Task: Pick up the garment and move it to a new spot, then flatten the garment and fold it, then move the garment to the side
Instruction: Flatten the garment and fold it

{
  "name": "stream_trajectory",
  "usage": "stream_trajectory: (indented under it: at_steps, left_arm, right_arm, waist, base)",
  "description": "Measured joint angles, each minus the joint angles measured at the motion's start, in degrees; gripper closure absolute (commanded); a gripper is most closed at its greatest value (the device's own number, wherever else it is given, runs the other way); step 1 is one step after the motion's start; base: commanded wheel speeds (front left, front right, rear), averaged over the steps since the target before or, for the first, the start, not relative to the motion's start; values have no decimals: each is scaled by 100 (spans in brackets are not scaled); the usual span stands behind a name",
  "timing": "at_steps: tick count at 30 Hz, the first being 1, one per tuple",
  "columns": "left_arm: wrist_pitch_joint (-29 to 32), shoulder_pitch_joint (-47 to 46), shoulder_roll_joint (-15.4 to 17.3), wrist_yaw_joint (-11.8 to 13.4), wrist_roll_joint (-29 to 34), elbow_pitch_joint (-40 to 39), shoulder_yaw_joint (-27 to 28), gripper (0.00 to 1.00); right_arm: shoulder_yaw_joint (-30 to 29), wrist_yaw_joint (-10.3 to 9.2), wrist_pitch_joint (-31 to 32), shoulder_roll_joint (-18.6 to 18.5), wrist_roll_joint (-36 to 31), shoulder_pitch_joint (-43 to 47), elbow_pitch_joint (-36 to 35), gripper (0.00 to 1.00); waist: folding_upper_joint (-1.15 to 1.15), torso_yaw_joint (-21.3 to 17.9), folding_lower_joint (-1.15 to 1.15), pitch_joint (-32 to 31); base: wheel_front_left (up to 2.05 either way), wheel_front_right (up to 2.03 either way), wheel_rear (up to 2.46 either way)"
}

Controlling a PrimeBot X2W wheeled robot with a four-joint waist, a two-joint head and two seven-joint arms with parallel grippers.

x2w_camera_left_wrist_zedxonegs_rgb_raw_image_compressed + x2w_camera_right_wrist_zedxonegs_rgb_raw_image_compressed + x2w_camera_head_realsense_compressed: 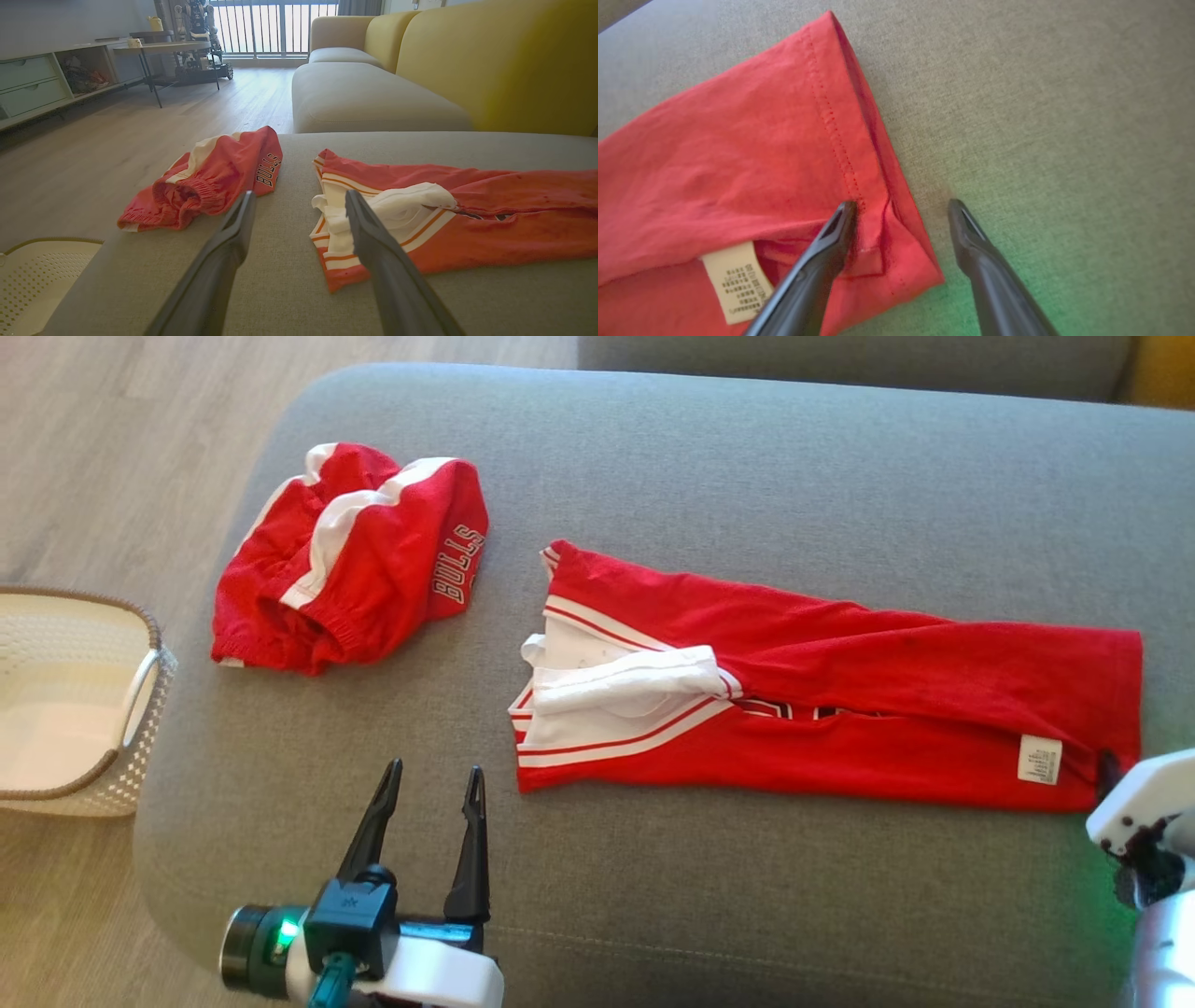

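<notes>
Red jersey (840,700) lies in a long strip on a grey sofa cushion (747,476). Left claw (435,767) spread beside its collar end; right claw (902,204) spread over the hem corner. Soft, limp cloth: pinch corners.

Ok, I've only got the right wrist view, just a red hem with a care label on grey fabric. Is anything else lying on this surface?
Observer: Yes, crumpled red shorts with BULLS lettering lie on the cushion, toward its left end, apart from your folded red jersey.
Operator: Where's the left end effector?
Observer: The left end effector is open over bare cushion, just short of the jersey's white-trimmed end.
Operator: Anything on the floor?
Observer: A white woven basket stands beside the cushion's left edge.
</notes>
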Motion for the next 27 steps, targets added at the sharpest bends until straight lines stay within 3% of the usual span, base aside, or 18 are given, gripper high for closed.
stream_trajectory:
  at_steps: [4,6,7,16,22,27]
  left_arm:
    - [0,8,-105,-108,122,51,125,0]
    - [0,16,-146,-137,189,75,223,0]
    - [0,22,-167,-169,227,78,267,0]
    - [0,276,-270,-174,433,102,662,0]
    - [0,344,-368,-330,478,119,815,0]
    - [0,341,-468,-482,564,216,815,0]
  right_arm:
    - [-130,-1,246,-43,-143,-271,207,0]
    - [-134,0,243,-48,-143,-309,312,81]
    - [-132,0,202,-51,-138,-320,365,100]
    - [-87,1,-387,-27,-353,-340,349,100]
    - [74,1,-586,-372,-992,-366,-369,100]
    - [421,1,-557,-298,-1127,-439,-900,100]
  waist:
    - [0,41,0,-23]
    - [0,25,0,-42]
    - [0,11,0,-51]
    - [0,-319,0,-120]
    - [0,-617,0,-104]
    - [0,-721,0,-37]
  base:
    - [0,0,0]
    - [0,0,0]
    - [0,0,0]
    - [0,0,0]
    - [0,0,0]
    - [0,0,0]
